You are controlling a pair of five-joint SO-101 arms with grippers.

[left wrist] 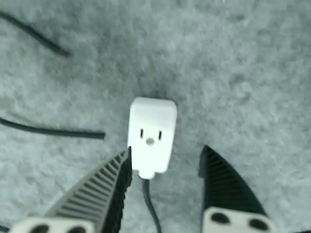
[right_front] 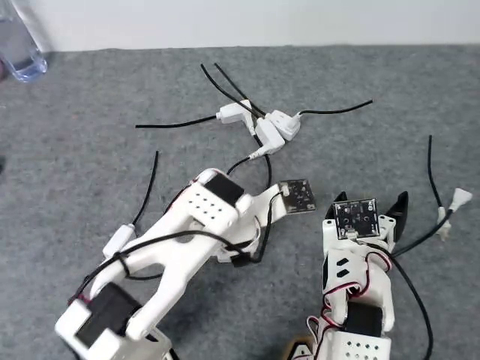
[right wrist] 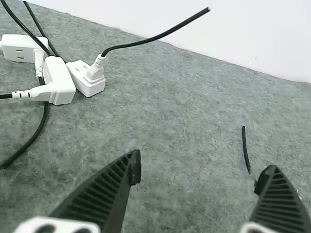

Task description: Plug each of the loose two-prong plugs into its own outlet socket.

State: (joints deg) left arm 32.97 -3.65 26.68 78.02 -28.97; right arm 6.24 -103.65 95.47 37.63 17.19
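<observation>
A white outlet socket (left wrist: 149, 138) lies face up on the grey carpet, its black cord trailing back between my left gripper's fingers. My left gripper (left wrist: 166, 158) is open, and one finger (left wrist: 114, 187) sits right against the socket's side. A cluster of white sockets (right_front: 266, 126) lies at the far middle. All three of them (right wrist: 58, 80) (right wrist: 85, 78) have plugs in them. A loose white plug (right_front: 456, 201) lies at the right edge. My right gripper (right wrist: 201, 167) is open over bare carpet, well short of the cluster.
Another white connector (right_front: 120, 240) on a black cord lies left of the left arm (right_front: 202, 217). Loose black cord ends (right wrist: 246, 148) cross the carpet. A clear bottle (right_front: 19, 45) stands at the far left corner, with a white wall behind.
</observation>
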